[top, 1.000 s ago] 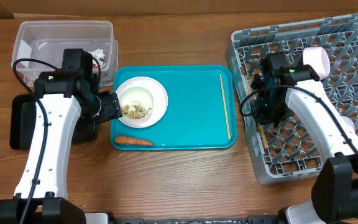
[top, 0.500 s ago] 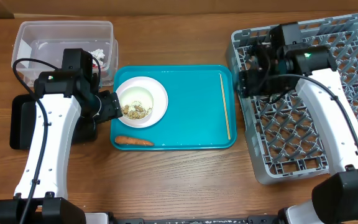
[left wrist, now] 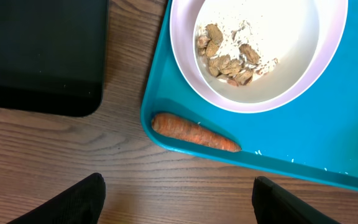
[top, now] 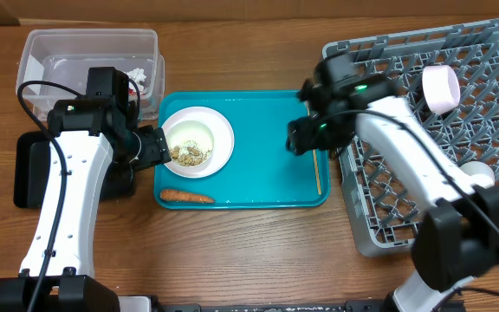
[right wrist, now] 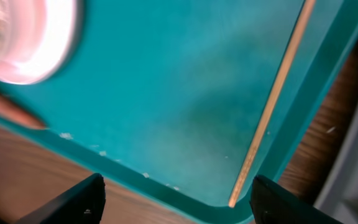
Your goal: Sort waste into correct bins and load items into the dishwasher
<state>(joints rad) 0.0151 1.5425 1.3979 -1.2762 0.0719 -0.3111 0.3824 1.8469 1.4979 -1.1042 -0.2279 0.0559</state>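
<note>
Chopstick (top: 317, 176), single, thin, pale wood: lies far-to-near along the right inner edge of the teal tray (top: 267, 178). Right gripper (top: 300, 139) hangs over it, fingers spread wide with nothing between them; in the overhead view it hides the stick's middle.

White bowl (top: 221, 130), left half of the same tray: holds beige food scraps (top: 189, 156).

Carrot (top: 186, 196), small, orange: near-left corner of the tray, just near of the bowl.

Left gripper (top: 154, 147): at the bowl's left rim, fingers apart, empty.

Clear tub (top: 37, 52), far left: crumpled white tissue (top: 139, 80) inside.

Black tray (top: 29, 173): left of the teal tray, partly under the left arm.

Grey dish rack (top: 388, 221), right: one pale cup (top: 441, 87) among the pegs at its far side.
</note>
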